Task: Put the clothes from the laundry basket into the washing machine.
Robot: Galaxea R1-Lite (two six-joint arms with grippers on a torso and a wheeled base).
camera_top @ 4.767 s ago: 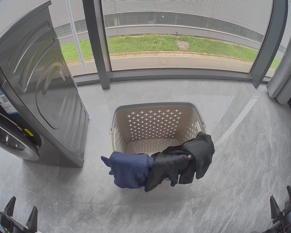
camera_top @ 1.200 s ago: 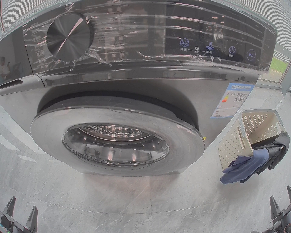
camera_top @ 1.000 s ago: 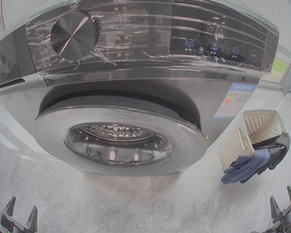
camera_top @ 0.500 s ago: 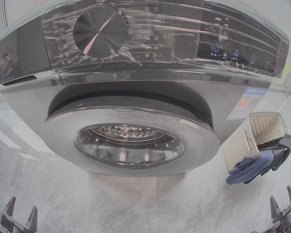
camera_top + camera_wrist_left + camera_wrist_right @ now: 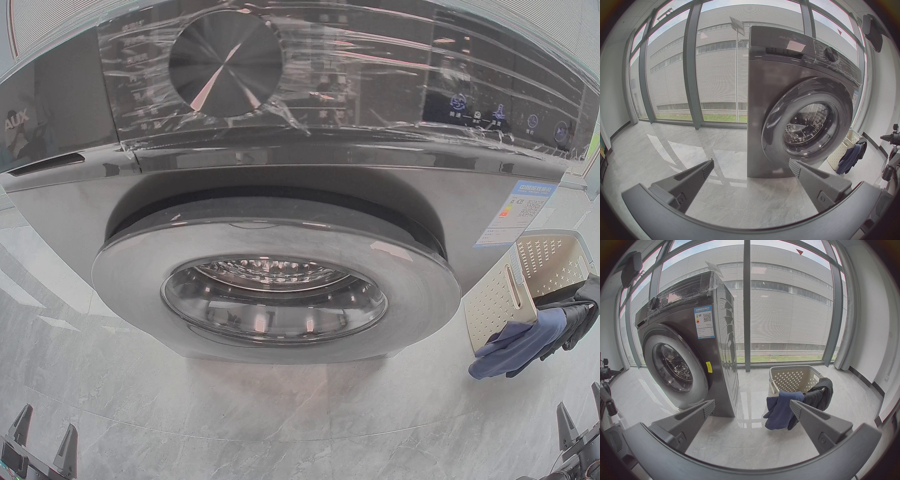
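In the head view we find the left gripper (image 5: 47, 422) low at seven o'clock above the grey marble floor (image 5: 281, 406), its jaws spread wide and holding nothing. Across the middle, from nine round to two o'clock, stands the dark grey washing machine (image 5: 437, 206), close in front of us. Its round glass door (image 5: 275, 294) is shut, and the steel drum shows through the pane. A large dial (image 5: 225, 62) sits on the control panel at eleven o'clock under clear plastic film, and a blue and white label (image 5: 522, 209) is stuck to the front at two o'clock. At three o'clock, just beside the machine's right corner, the beige laundry basket (image 5: 500, 300) stands on the floor. A blue garment (image 5: 519, 347) and a black garment (image 5: 581, 312) hang over its near rim, touching each other, partly inside and partly outside. The right gripper (image 5: 579, 397) is low at five o'clock, well apart from the basket, its jaws likewise spread and empty.
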